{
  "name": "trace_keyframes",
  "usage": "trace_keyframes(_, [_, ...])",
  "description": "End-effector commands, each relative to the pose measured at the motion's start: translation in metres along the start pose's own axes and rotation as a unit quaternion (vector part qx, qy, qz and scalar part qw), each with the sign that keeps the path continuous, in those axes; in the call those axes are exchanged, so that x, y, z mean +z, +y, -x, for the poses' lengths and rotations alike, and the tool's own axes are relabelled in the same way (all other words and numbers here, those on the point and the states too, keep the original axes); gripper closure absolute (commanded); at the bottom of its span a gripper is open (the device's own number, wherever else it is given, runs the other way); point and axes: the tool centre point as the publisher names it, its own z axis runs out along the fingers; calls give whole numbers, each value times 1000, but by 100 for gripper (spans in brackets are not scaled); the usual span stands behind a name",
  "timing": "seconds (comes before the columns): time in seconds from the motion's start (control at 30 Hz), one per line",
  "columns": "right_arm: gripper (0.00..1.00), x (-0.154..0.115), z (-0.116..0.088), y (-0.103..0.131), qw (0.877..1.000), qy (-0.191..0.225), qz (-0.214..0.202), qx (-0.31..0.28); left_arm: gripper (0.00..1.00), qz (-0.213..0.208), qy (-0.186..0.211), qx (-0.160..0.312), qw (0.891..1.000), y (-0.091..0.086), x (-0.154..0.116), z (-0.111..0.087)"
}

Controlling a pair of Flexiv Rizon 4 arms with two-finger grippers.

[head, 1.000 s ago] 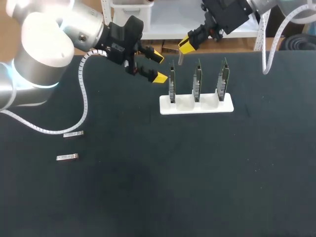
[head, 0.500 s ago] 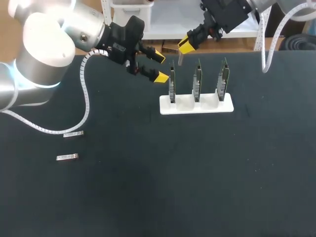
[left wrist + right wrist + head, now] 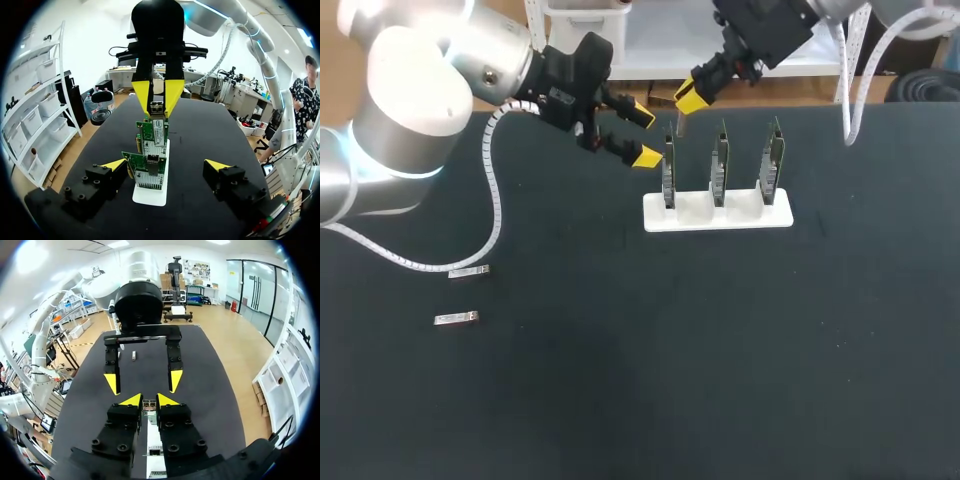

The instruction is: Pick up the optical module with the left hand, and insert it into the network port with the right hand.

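My right gripper hangs over the leftmost green network card, shut on a small silver optical module that points down. In the right wrist view the module shows between the tips of the right gripper. My left gripper is open and empty, just left of that card. In the left wrist view the left gripper faces the row of cards, and the right gripper holds the module above them.
Three cards stand upright in a white holder at the table's back middle. Two more spare modules lie on the black mat at the left. The left gripper stands ahead of my right fingers.
My right gripper has shifted slightly to the left with the module, closer over the leftmost card. The left arm has kept still.
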Motion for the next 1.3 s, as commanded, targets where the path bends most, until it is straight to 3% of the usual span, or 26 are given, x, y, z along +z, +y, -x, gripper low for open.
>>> trace_keyframes(0.03, [100, 3, 2, 2, 1000, 8, -11, 1, 0, -2, 2, -1, 1000, 2, 0, 1])
trace_keyframes(0.77, [100, 14, 10, 1, 998, 46, -29, -10, 0, -2, 2, -1, 1000, 2, 0, 1])
trace_keyframes(1.3, [100, 15, 10, -2, 998, 51, -30, -7, 0, -2, 2, -1, 1000, 2, 0, 1])
